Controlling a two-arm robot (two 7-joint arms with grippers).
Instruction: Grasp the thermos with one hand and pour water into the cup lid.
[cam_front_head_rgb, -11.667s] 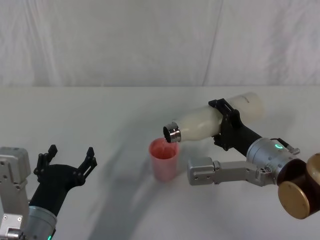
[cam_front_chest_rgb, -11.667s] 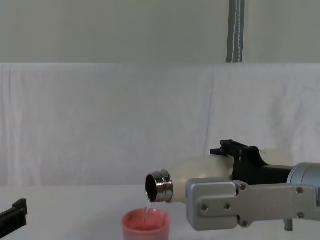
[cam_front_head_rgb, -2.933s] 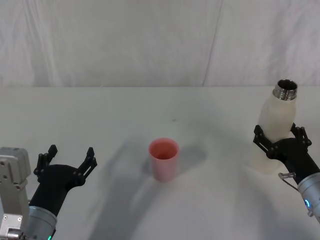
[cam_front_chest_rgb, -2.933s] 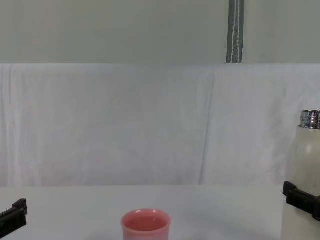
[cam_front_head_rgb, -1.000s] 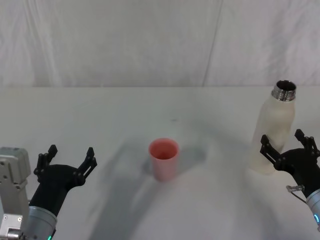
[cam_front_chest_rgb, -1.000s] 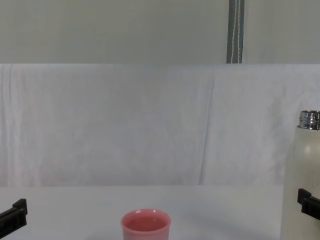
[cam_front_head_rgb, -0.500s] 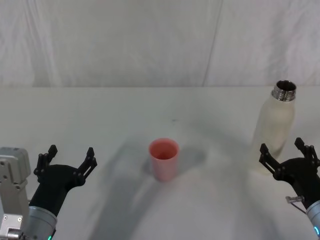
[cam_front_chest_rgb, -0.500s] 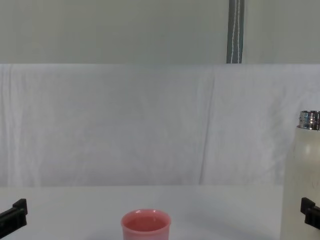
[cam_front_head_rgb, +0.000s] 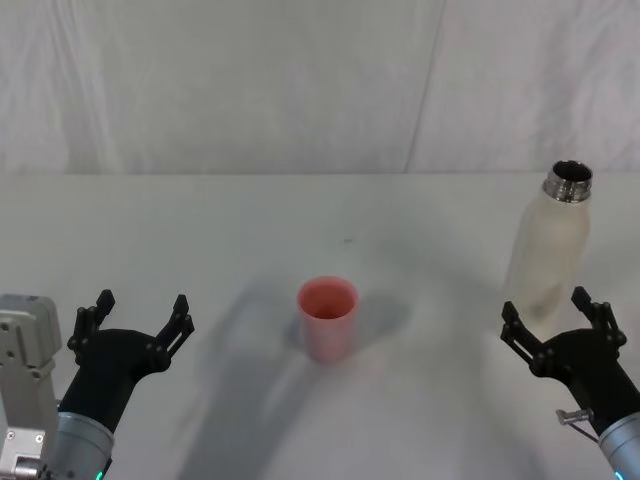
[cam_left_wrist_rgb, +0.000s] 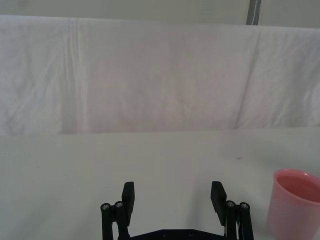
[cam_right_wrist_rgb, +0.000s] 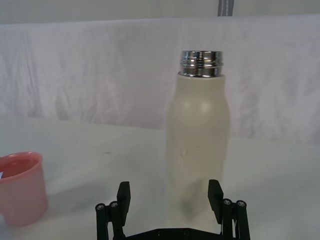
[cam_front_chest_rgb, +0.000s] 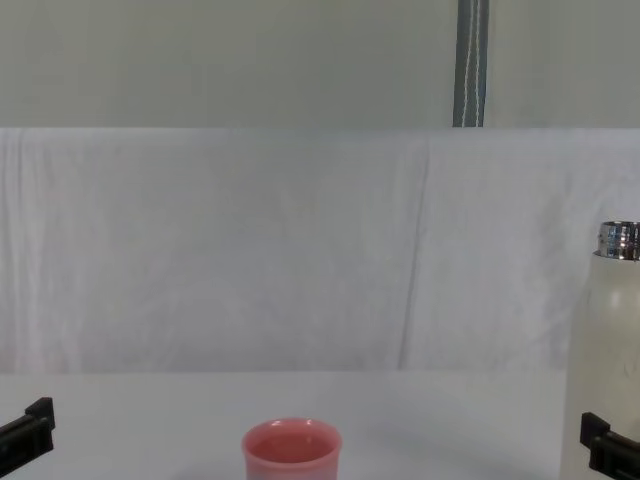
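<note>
Thermos stands upright and uncapped at the table's right side, well apart from the pink cup lid at centre. Right gripper sits just before the thermos, jaws spread and clear of it; left gripper rests open at near left.

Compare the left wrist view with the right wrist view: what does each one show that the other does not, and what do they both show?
The left wrist view alone has the left gripper, open over bare table. The right wrist view alone has the bottle, standing upright with its steel neck uncapped, and the right gripper, open just short of it, not touching. Both share the pink cup and the white cloth backdrop.
</note>
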